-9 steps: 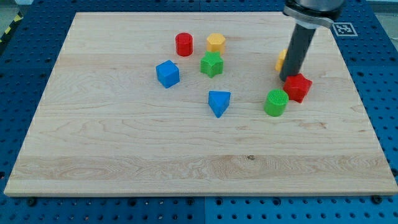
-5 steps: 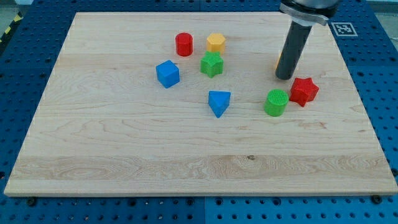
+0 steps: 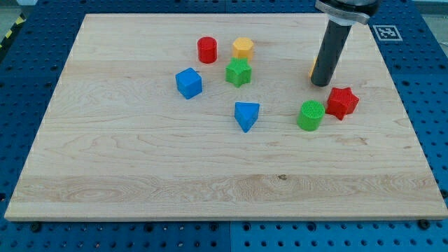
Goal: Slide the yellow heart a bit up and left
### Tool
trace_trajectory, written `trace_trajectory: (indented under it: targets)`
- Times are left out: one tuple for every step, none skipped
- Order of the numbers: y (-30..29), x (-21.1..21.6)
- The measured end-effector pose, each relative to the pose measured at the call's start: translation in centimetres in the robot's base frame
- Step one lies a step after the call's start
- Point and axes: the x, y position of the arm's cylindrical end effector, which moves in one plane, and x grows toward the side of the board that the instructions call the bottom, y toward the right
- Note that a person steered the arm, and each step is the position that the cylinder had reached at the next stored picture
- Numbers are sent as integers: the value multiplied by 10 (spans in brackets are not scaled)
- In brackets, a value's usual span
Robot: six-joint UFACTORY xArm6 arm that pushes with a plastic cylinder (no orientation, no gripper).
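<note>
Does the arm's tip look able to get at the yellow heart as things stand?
Probably yes: my tip sits right beside the yellow heart, which is mostly hidden behind the rod. No block lies between them; the red star sits clear, lower right.

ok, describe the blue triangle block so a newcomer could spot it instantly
On the wooden board, look just right of centre, below the cluster of blocks near the view's top. The blue triangle sits alone there, left of the green cylinder; unlike the blue cube, it points toward the view's bottom.
</note>
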Motion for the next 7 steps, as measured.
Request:
trace_trajectory:
  targets:
    - [15, -1]
    - [22, -8]
    - [21, -31]
    - [15, -43]
    - [19, -43]
    - [37, -65]
    - [36, -85]
